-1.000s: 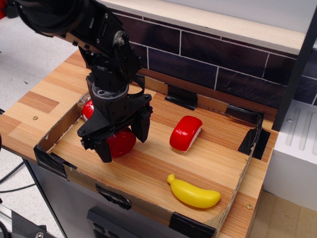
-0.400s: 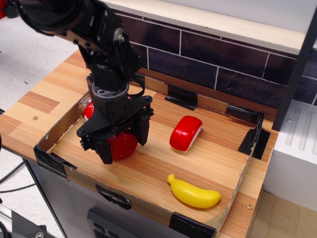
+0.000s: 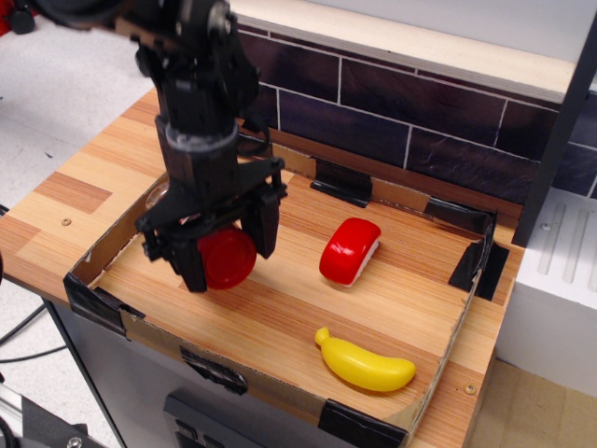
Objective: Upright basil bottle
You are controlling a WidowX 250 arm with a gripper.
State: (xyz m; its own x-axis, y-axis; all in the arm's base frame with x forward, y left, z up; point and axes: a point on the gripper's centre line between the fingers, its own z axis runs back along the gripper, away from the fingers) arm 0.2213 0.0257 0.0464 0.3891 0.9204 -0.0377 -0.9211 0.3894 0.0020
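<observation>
The basil bottle point(image 3: 227, 259) lies tilted in the left part of the cardboard tray, its wide red cap facing the camera. A bit of its clear body point(image 3: 155, 196) shows behind the arm; the label is hidden. My black gripper point(image 3: 227, 256) comes down from above, with one finger on each side of the red cap, shut on it. The cap end looks raised a little off the tray floor.
The low cardboard tray point(image 3: 242, 369) with black tape corners sits on the wooden counter. A small red-and-white rounded block point(image 3: 350, 250) lies in its middle and a yellow toy banana point(image 3: 366, 363) near the front wall. A dark tiled wall stands behind.
The gripper has risen and shifted slightly left, and the red cap has come up with it between the fingers. Block and banana have not moved.
</observation>
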